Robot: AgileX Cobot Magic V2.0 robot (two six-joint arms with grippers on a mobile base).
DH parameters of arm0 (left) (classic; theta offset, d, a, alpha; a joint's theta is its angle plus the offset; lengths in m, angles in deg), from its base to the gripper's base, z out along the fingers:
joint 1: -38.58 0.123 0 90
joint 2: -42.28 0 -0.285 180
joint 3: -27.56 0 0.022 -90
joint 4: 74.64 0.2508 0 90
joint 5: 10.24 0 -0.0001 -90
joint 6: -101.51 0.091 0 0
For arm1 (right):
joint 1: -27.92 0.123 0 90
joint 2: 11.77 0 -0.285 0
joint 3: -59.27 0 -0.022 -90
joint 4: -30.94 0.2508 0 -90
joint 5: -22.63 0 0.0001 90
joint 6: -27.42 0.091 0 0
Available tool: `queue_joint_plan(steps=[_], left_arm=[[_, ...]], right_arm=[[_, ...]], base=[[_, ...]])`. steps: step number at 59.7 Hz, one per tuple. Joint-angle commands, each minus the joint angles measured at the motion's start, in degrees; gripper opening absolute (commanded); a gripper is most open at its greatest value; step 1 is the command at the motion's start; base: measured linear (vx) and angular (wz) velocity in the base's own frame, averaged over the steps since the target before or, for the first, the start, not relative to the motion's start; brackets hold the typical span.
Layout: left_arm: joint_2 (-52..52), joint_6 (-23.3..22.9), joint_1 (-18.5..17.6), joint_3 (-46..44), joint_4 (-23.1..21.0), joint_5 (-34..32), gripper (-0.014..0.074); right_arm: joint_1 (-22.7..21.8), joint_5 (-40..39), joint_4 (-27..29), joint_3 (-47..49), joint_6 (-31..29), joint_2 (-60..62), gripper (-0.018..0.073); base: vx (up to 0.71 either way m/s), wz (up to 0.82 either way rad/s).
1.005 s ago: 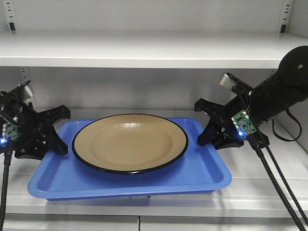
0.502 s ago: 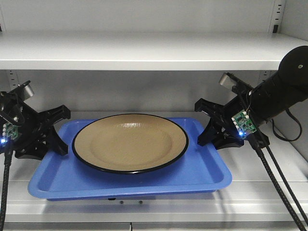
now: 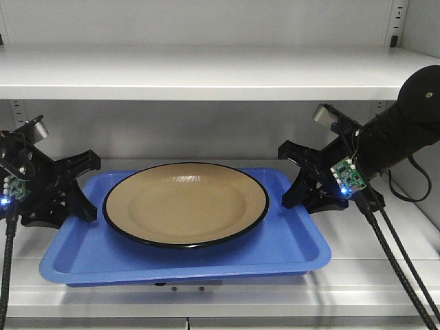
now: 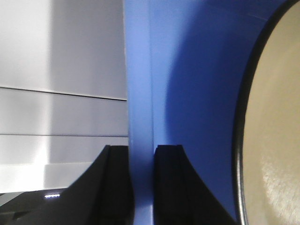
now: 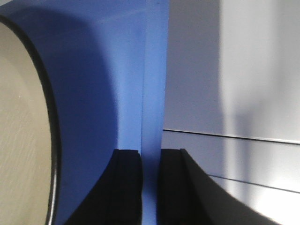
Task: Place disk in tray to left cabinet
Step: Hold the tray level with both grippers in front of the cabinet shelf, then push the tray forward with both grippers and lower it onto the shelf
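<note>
The tan disk [image 3: 185, 203] with a thin black rim lies flat in the blue tray [image 3: 289, 247]. The tray sits at the level of the lower shelf [image 3: 385, 275] of the grey-white left cabinet; I cannot tell whether it rests on the shelf. My left gripper [image 3: 86, 187] is shut on the tray's left rim, one finger on each side of the rim [image 4: 139, 93]. My right gripper [image 3: 285, 177] is shut on the right rim [image 5: 154, 70] the same way. The disk's edge shows in the left wrist view [image 4: 276, 140] and the right wrist view [image 5: 18, 117].
An upper shelf [image 3: 206, 72] runs across above the tray and both arms. Perforated peg strips stand at the back corners [image 3: 394, 20]. The right arm's cables [image 3: 399, 261] hang down in front of the lower shelf's front edge.
The cabinet has shifted slightly in the view: the peg strips moved left and the shelf's front edge dropped lower. The tray, disk and both grippers hold the same pose.
</note>
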Motion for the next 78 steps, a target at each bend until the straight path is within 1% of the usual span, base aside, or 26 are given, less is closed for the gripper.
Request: queue_joint_plan(steps=[1, 12, 28, 41, 53, 63, 70, 78], left_arm=[[3.2, -0.9, -1.8, -2.2, -12.0, -3.0, 0.0000], [3.2, -0.9, -1.8, -2.2, -12.0, -3.2, 0.0000], [3.1, -0.9, -1.9, -2.2, -11.9, -3.6, 0.0000], [3.1, -0.9, -1.9, -2.2, -7.5, -9.5, 0.0000], [1.7, -0.9, -1.9, -2.2, -7.7, -15.0, 0.0000], [-1.5, -1.0, -1.9, -2.2, -7.8, -16.6, 0.0000], [-3.6, -1.0, -1.9, -2.2, -7.8, -19.9, 0.0000], [-5.6, -1.0, -1.9, -2.2, -7.9, -23.6, 0.0001]], right_arm=[[1.6, 0.3, 11.3, 2.1, -0.2, 3.4, -0.0004], [1.6, 0.2, 11.3, 2.1, -0.2, 3.4, -0.0004], [1.5, -1.8, 10.9, 2.1, -0.2, 3.3, -0.0004], [1.5, -4.7, 9.9, 2.1, -0.2, 2.1, -0.0004], [1.5, -6.8, 9.8, 2.1, -0.2, 0.0, -0.0004], [1.5, -11.5, 9.4, 2.1, -1.5, -1.5, -0.0004], [1.5, -14.0, 9.4, 2.1, -1.9, -2.4, -0.0004], [1.5, -15.3, 8.2, 2.1, -4.7, -3.9, -0.0002]], base=[[0.00, 0.00], [0.00, 0.00], [0.00, 0.00], [0.00, 0.00], [0.00, 0.00], [0.00, 0.00], [0.00, 0.00], [0.00, 0.00]])
